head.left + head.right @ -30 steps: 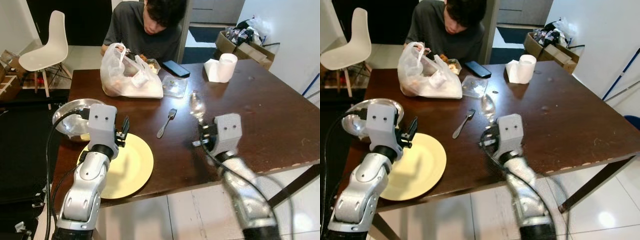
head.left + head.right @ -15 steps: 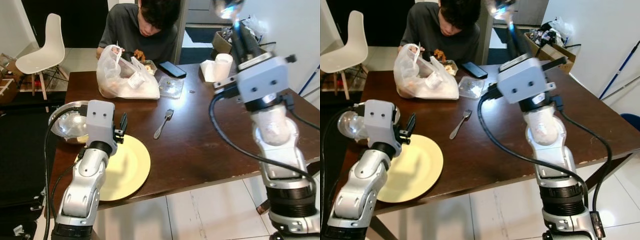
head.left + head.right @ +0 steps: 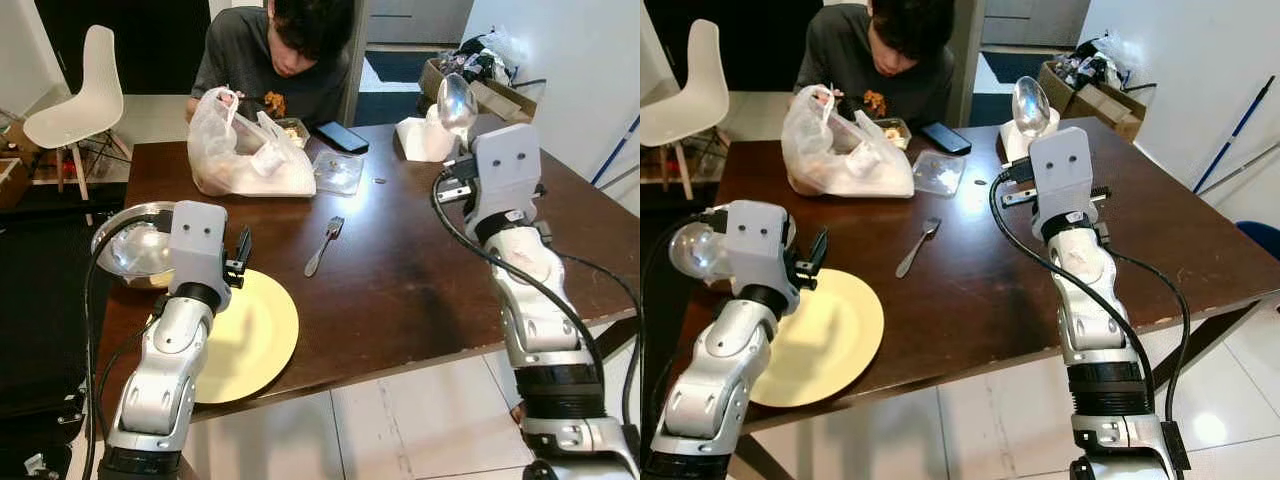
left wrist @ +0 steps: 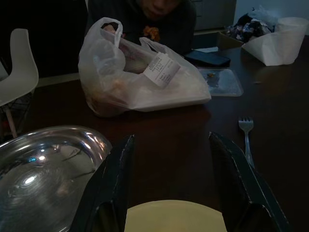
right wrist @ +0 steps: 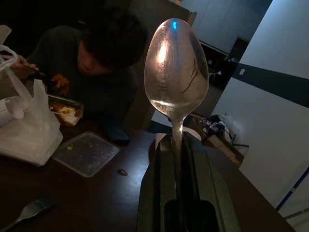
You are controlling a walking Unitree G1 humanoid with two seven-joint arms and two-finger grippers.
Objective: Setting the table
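Upright silver spoon [image 5: 176, 72], bowl up

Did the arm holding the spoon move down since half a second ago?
Yes. The right gripper with the spoon has come down: half a second ago the spoon was far above the paper roll; now it is just above it.

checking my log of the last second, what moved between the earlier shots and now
The right pincer, shut on the spoon, rose from low over the near table edge to high above it, then dropped partway. The left pincer stayed open over the yellow plate; the fork and steel bowl kept their places.
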